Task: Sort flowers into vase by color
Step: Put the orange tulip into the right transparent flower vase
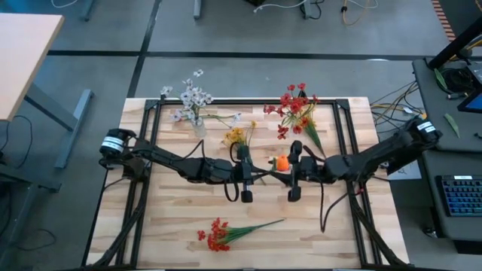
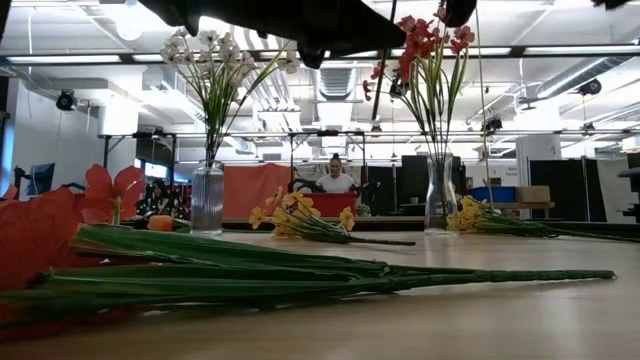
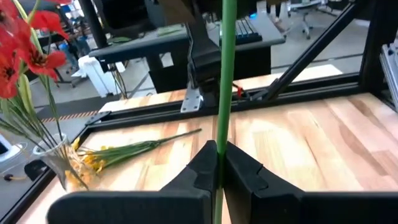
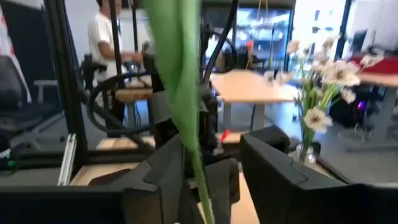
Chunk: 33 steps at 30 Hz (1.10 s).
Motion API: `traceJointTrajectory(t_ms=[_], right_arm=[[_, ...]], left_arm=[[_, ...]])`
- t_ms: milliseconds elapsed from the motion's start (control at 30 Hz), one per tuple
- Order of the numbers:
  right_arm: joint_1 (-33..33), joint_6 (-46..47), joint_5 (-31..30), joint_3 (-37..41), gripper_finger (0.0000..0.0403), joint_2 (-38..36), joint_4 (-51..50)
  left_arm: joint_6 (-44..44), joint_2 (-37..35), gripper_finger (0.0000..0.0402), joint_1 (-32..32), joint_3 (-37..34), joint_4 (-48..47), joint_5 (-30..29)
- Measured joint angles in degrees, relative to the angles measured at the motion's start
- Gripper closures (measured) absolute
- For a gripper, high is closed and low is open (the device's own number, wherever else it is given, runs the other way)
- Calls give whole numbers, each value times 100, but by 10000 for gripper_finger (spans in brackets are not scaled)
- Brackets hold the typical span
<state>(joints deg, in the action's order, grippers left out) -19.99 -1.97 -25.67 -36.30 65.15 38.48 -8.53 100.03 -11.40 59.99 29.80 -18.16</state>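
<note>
An orange flower (image 1: 281,162) stands upright over the table's middle, between my two grippers. My left gripper (image 1: 269,168) comes from the left and is shut on its green stem (image 3: 225,74). My right gripper (image 1: 291,167) comes from the right and is open, its fingers either side of the same stem (image 4: 186,106). White flowers (image 1: 193,99) stand in a glass vase (image 2: 207,200) at the far left. Red flowers (image 1: 296,109) stand in a second vase (image 2: 439,195) at the far right. Yellow flowers (image 1: 236,136) lie on the table between the vases. My left gripper pinches the orange flower's thin green stem (image 3: 220,144) between its two fingers. The fingers come about level from the table's left and lie across the stem. The stem rises upright past them; its lower part shows between the fingers. My right gripper has the stem (image 4: 200,180) between its spread fingers, with a gap on one side. Whether the other finger (image 4: 163,177) touches it I cannot tell.
A red spray (image 1: 220,235) with long green leaves (image 2: 330,270) lies near the table's front edge. A black frame (image 1: 248,102) borders the wooden tabletop. More yellow flowers (image 2: 490,220) lie beside the red-flower vase. A person sits in the room beyond the table.
</note>
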Motion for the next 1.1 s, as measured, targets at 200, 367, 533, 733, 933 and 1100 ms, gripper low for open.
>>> traceJointTrajectory(t_ms=[200,367,533,733,933,1100], right_arm=[[0,404,-13,-581,304,-143,-1327],[0,592,-585,-871,385,-206,-2213],[37,1731,-2213,-1037,392,-667,-4215],[125,3121,-4381,-1091,393,-1410,-5950],[520,2743,-4656,-1090,393,-1911,-5917],[1040,2534,-4655,-1090,394,-1953,-5841]], left_arm=[[63,0,400,0,0,-30,-92],[96,-27,371,0,2,-1,-97],[154,-181,304,3,4,-294,-121],[110,-394,234,-2,11,-742,-213],[-26,-428,205,5,11,-747,-245],[-111,-431,203,20,11,-749,-247]])
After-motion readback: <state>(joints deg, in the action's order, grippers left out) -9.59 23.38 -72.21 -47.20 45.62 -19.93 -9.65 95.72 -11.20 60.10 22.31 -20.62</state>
